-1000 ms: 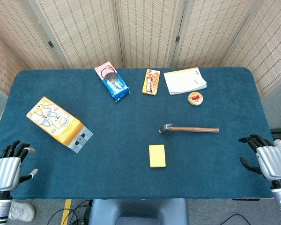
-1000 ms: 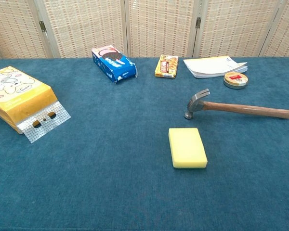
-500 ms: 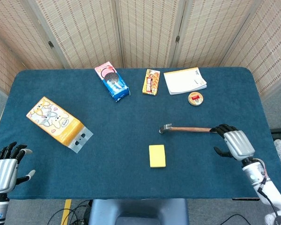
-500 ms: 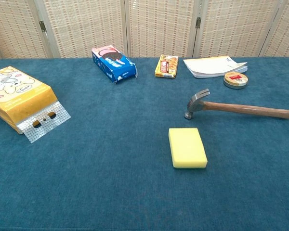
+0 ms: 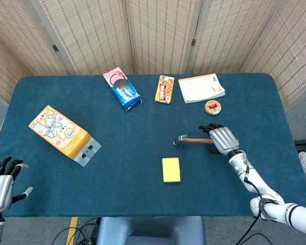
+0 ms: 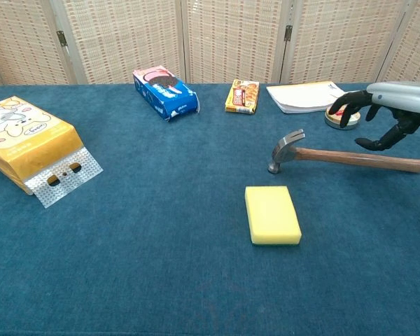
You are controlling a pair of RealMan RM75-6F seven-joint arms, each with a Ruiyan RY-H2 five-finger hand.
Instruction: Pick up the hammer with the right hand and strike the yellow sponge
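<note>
The hammer [image 6: 350,158] lies flat on the blue table, steel head [image 5: 180,139] to the left and wooden handle running right. My right hand [image 5: 220,138] [image 6: 386,112] hovers over the handle with its fingers spread, and holds nothing. The yellow sponge [image 5: 171,169] [image 6: 271,214] lies flat just in front of the hammer head. My left hand [image 5: 1,182] hangs off the near left corner of the table, fingers apart and empty; the chest view does not show it.
A yellow snack bag [image 5: 64,135] lies at the left. Along the far edge sit a blue cookie pack [image 5: 123,89], an orange biscuit box [image 5: 164,89], a white notepad [image 5: 201,88] and a small round tin [image 5: 212,106].
My right hand has swept in from the table's right edge leftward and now hovers over the hammer handle. The left hand has shifted a little leftward at the near left corner.
</note>
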